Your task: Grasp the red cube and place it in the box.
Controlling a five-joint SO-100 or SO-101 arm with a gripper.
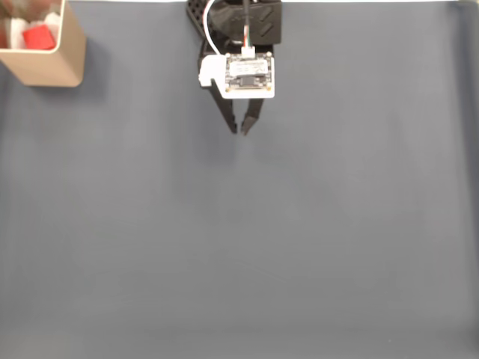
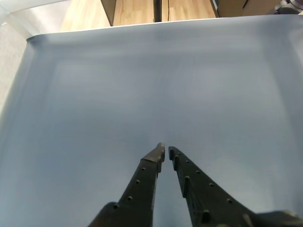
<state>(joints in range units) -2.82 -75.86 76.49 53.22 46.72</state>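
at the top left of the fixed view sits one tan box (image 1: 45,63) with one red cube (image 1: 39,37) inside it, among white bits. one gripper (image 1: 239,130) hangs over the grey mat (image 1: 299,239), its tips nearly together and holding nothing; the wrist view adds a wooden floor (image 2: 137,10) beyond the mat.

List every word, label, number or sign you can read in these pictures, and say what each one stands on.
None can be read.
The white circuit board mounted on the black arm shows a grey patch with dark marks, too small and blurred to read in the fixed view.
The tan square box, the small red cube inside it, the grey-blue table cover and the black two-finger gripper show no lettering.
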